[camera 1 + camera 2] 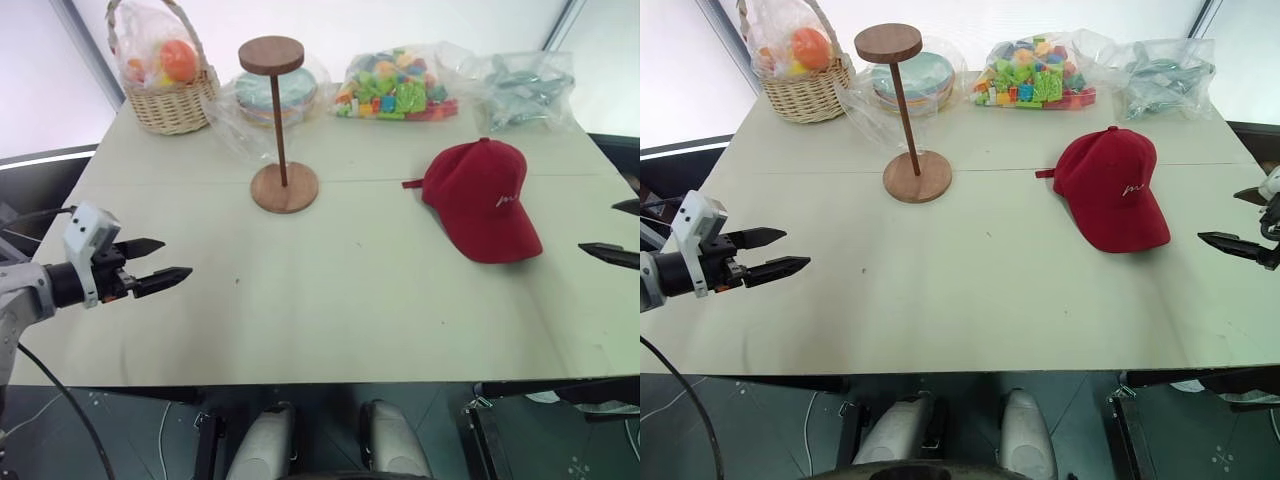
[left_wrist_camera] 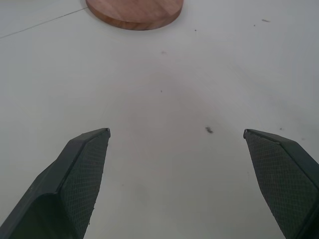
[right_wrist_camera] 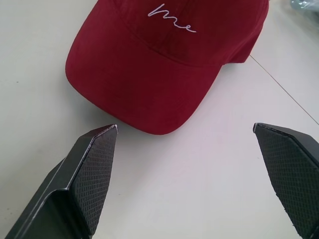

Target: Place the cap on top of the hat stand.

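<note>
The right claw (image 3: 184, 132) hangs wide, its two black fingers spread and holding nothing, over the tabletop's right edge. Just ahead of its tips lies the cap (image 1: 482, 198), dark red, crown up, curved brim toward the claw, with white script stitched on the front and a short strap end poking out at the back. Bare tabletop (image 1: 350, 300) surrounds the cap on every side, with open room between it and the right edge.

The left claw (image 1: 158, 258) is also wide and empty, above the left part of the tabletop near its near-left edge, pointing inward. A broad bare stretch lies in front of it up to the hat stand (image 1: 280, 130), which stands upright left of centre: round flat wooden base, thin rod, smaller disc on top, nothing on it. Stand and cap are well apart.

Along the far edge sit a wicker basket (image 1: 170, 105), bagged plates (image 1: 292, 95) behind the stand, a bag of coloured blocks (image 1: 395, 88) and a clear bag of greyish items (image 1: 525, 88).
</note>
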### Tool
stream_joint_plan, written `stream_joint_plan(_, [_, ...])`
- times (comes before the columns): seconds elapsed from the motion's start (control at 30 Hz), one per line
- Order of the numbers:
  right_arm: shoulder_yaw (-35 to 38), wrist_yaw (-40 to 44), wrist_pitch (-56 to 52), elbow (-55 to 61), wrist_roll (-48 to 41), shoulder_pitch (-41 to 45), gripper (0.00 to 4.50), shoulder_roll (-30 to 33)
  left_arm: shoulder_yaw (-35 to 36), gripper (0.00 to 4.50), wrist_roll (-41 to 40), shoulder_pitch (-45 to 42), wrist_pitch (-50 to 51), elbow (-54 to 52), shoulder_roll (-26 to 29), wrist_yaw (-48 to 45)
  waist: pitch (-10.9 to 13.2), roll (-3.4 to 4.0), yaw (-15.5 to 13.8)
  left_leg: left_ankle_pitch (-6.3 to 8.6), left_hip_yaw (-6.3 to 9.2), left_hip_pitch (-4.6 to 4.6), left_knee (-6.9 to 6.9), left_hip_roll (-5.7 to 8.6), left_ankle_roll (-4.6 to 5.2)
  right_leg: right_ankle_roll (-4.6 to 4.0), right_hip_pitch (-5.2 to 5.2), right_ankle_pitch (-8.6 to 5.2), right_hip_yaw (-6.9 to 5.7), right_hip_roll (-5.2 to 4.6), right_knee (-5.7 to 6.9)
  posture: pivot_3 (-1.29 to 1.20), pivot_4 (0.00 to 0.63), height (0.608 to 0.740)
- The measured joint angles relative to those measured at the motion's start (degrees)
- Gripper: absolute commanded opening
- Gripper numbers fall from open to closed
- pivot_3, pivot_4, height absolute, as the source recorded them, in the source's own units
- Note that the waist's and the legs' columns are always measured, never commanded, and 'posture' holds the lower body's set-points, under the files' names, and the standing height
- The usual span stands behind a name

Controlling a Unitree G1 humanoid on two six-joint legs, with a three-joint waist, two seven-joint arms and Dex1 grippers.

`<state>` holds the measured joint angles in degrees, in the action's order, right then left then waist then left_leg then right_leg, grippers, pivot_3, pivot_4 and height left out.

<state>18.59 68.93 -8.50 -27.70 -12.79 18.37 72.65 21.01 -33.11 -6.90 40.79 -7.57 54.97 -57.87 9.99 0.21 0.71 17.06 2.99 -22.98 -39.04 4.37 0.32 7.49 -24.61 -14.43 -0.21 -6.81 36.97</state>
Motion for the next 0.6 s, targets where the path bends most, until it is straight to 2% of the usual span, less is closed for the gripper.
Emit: stream_joint_plan(0.6, [0.02,-1.96,-0.64,0.46,-0.05,0.08,4.46,-0.67,0.02,4.5,0.03,-1.38,-0.39,1.75,0.1,0.44,0.0,0.0,0.01,0.0,0.0,0.0,0.0,0.0,0.0,0.0,0.0,0.0,0.0,0.0,0.0,0.0,0.15,0.74])
